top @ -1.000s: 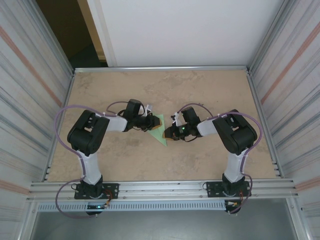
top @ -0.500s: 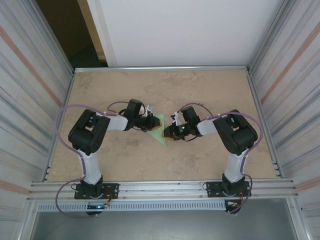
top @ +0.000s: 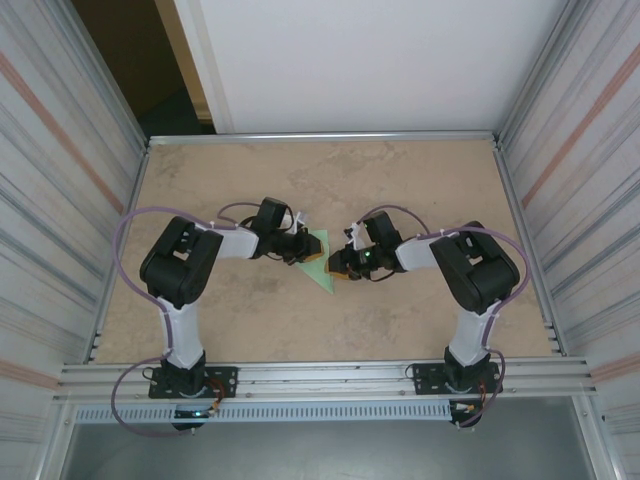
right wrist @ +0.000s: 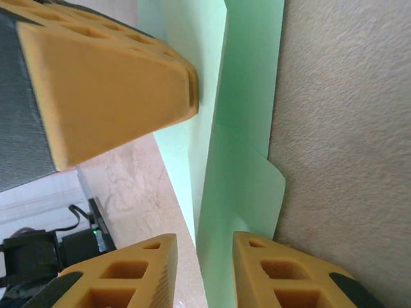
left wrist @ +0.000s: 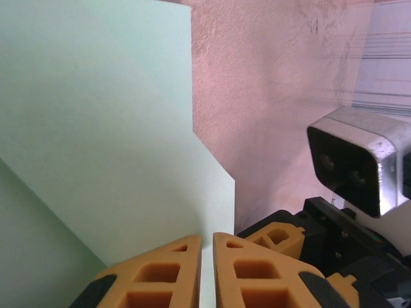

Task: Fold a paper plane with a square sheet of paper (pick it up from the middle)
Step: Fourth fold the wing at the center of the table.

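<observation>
The folded pale green paper [top: 320, 270] lies as a pointed wedge on the desk [top: 420, 180], with the left tool [top: 299, 246] pinched tight on the paper's left edge and the right tool [top: 341, 266] at its right edge, jaws narrowly parted with the paper's edge between them.

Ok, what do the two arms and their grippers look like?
The left arm and right arm match: black joint housings, pale grey links, a thin lilac cable looping from base to wrist. The left gripper and right gripper have blocky orange fingers with cut-out pockets on black mounts.
</observation>
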Action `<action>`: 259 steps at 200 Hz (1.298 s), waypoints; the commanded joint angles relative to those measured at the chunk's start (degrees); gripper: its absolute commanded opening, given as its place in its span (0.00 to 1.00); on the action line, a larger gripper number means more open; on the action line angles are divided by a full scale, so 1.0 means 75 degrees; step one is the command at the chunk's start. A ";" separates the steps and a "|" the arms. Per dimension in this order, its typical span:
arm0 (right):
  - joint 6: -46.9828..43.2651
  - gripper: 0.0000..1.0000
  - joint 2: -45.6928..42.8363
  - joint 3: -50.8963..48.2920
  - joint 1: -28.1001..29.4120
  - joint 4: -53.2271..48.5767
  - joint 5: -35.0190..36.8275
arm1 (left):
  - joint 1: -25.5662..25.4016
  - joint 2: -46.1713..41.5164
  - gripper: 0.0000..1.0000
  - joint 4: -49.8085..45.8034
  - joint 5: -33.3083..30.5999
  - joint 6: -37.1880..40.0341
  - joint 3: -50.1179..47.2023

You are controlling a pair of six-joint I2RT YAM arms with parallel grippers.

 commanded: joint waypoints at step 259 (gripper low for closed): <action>-0.0676 0.20 0.0577 0.1419 0.0684 -0.1458 0.1529 | -0.0052 -0.0177 0.11 -0.0009 0.0021 -0.0058 -0.0038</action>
